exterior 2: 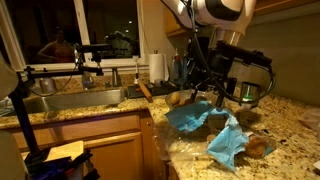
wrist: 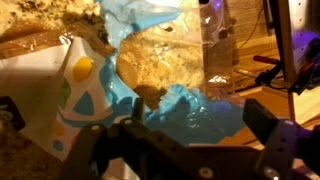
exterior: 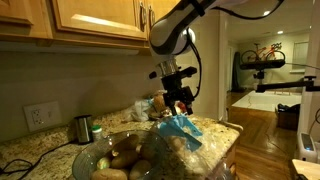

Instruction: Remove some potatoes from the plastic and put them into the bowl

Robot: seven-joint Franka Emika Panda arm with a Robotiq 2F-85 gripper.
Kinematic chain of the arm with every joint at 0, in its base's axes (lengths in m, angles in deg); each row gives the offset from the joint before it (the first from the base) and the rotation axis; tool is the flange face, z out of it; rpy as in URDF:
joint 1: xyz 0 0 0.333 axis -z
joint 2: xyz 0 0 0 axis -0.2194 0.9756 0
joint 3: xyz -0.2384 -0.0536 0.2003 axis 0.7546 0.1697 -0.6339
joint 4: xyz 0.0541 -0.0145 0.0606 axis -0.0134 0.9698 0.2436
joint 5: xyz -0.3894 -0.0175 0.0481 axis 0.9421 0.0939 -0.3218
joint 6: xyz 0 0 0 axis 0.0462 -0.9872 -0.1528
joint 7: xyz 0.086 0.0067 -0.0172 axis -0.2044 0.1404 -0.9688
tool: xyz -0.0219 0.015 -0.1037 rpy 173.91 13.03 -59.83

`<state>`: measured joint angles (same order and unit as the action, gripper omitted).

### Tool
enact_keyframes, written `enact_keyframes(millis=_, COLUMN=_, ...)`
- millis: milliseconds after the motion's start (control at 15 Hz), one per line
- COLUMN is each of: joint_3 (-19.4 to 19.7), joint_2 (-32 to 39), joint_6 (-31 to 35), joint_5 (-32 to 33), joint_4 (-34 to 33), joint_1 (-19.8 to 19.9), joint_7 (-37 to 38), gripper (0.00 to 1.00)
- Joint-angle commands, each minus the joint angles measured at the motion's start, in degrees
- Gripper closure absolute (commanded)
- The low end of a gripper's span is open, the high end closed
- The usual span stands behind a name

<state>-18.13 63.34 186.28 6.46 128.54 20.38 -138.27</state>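
Note:
The clear glass bowl (exterior: 82,152) stands in the near foreground and holds several tan potatoes (exterior: 127,157). The crinkled blue and clear plastic (exterior: 181,128) lies just behind it on the counter. It also shows in an exterior view (exterior 2: 197,118) and fills the wrist view (wrist: 172,104), where something tan shows through the clear part. My gripper (exterior: 179,98) hangs just above the plastic in both exterior views (exterior 2: 214,95). In the wrist view my gripper (wrist: 140,118) is open, its fingers wide apart over the blue plastic, holding nothing.
A small dark metal cup (exterior: 83,128) stands by the wall near an outlet (exterior: 40,115). A sink (exterior 2: 60,100) and a paper towel roll (exterior 2: 157,67) lie beyond the granite counter (exterior 2: 290,125). Cabinets (exterior: 90,20) hang overhead.

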Motion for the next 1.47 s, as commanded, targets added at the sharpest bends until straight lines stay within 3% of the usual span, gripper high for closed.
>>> enact_keyframes(millis=0, joint_3=0.89, joint_2=-2.96, joint_6=0.83, joint_5=0.56, joint_4=5.31, joint_1=-0.07, joint_7=-0.48, gripper=0.00)
enact_keyframes(millis=933, joint_3=1.42, joint_2=-1.94, joint_6=19.36, joint_5=5.55, joint_4=12.75, joint_1=0.15, joint_7=-11.52, gripper=0.00)
enact_keyframes(millis=1400, joint_3=1.96, joint_2=-3.75, joint_6=35.21, joint_5=0.39, joint_4=18.50, joint_1=0.95, joint_7=-5.43, gripper=0.00)
